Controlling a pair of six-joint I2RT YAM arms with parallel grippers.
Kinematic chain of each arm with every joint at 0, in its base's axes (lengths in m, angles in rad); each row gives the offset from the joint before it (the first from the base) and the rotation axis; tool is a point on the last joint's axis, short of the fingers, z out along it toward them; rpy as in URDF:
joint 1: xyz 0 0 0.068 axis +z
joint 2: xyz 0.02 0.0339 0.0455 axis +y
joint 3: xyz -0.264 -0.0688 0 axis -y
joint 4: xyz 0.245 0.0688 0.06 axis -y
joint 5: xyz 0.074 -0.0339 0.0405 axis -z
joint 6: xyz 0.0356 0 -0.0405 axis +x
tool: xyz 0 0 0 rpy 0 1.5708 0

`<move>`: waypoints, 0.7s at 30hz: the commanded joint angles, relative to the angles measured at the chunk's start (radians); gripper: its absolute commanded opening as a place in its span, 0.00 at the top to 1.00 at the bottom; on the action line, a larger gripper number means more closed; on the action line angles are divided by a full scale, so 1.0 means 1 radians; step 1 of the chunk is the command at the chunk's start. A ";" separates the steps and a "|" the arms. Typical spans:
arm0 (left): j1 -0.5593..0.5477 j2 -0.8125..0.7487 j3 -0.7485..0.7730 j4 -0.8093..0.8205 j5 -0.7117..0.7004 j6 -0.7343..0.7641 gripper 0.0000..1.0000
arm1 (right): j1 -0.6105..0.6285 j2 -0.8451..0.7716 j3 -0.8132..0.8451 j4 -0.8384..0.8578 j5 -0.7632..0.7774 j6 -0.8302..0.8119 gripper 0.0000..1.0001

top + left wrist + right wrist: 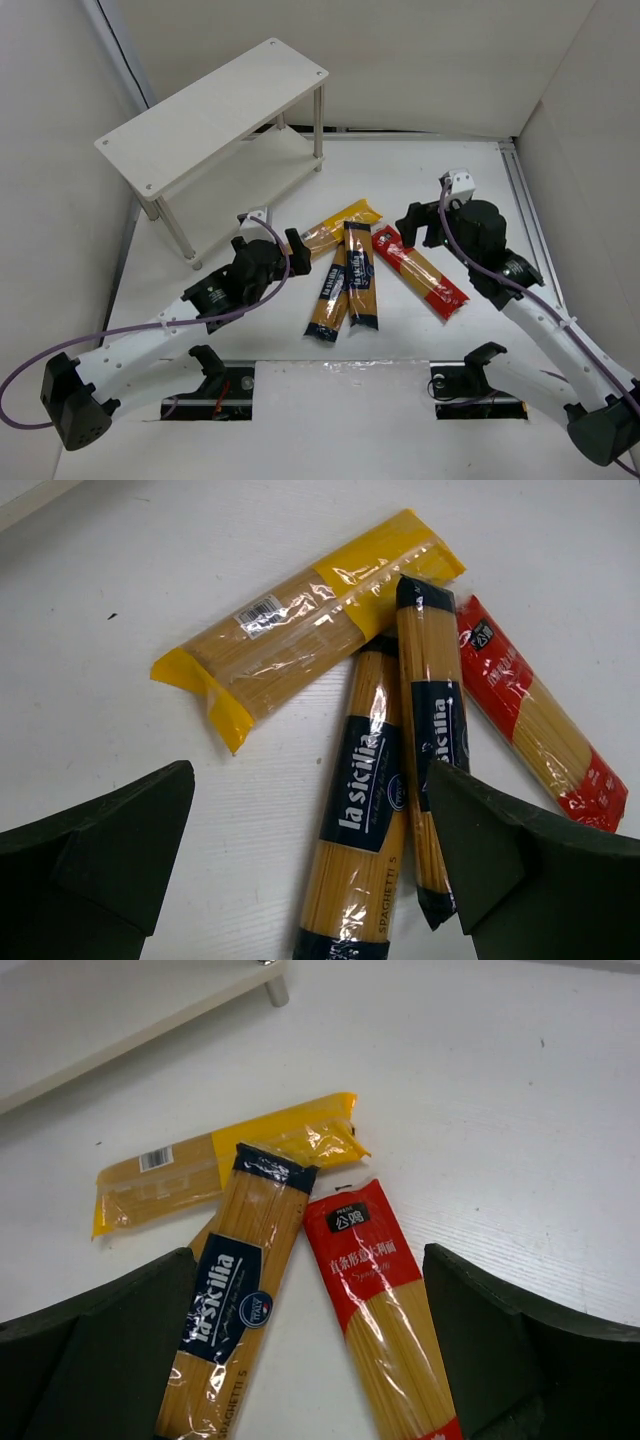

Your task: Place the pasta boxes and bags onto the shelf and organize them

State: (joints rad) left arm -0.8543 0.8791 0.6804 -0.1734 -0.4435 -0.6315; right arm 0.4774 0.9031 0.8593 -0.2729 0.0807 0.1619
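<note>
Overhead, the white table (440, 180) shows a job not yet begun. The two-tier shelf (215, 100) stands at the far left corner, well apart from four spaghetti packets heaped at the middle between the two arms. The shelf looks light on its thin legs, so a long packet pushed in at an angle could shove it or catch on a leg.

The left gripper (312, 830) and the right gripper (310, 1330) both hang over the heap with jaws spread wide, holding nothing. If both reach in at once, they risk a clash above the same packets.

The overlap in the heap is the nearer hazard. The yellow packet (340, 225) lies farthest back, with the end of one navy-ended packet (361, 275) resting on it. The other navy-ended packet (328, 295) seems to lie partly beneath the first, and the red packet (420, 272) touches the first at its far end. Lifting a lower one would probably drag its neighbours. Gripped off-centre, the slick film could let a long packet tip or slip, cracking the brittle strands.

The shelf's top board is bare, and so is the visible part of its lower board; the rest is hidden beneath the top. Each sealed packet is full of spaghetti.
</note>
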 commanded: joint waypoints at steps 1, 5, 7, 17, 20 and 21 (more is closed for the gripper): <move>0.004 -0.014 -0.004 0.025 0.031 0.035 0.00 | -0.003 -0.010 -0.034 0.090 -0.047 -0.028 0.00; 0.004 -0.014 -0.025 0.025 0.031 0.012 0.00 | -0.003 0.049 -0.066 0.112 -0.212 -0.064 0.00; 0.004 -0.014 -0.025 0.025 0.031 0.012 0.00 | -0.003 0.081 -0.077 0.101 -0.242 -0.064 0.00; 0.004 0.015 -0.004 0.009 0.032 0.001 0.00 | 0.138 0.377 -0.125 0.110 -0.216 -0.019 0.00; 0.004 0.024 -0.004 -0.001 0.032 -0.010 0.00 | 0.173 0.463 -0.099 0.110 -0.174 0.001 0.00; 0.004 0.024 -0.018 -0.001 0.032 -0.010 0.00 | 0.173 0.515 -0.082 0.110 -0.174 0.011 0.00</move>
State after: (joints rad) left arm -0.8543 0.9020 0.6647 -0.1776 -0.4141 -0.6304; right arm 0.6319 1.3586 0.7322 -0.2092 -0.1127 0.1413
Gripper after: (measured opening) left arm 0.997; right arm 0.998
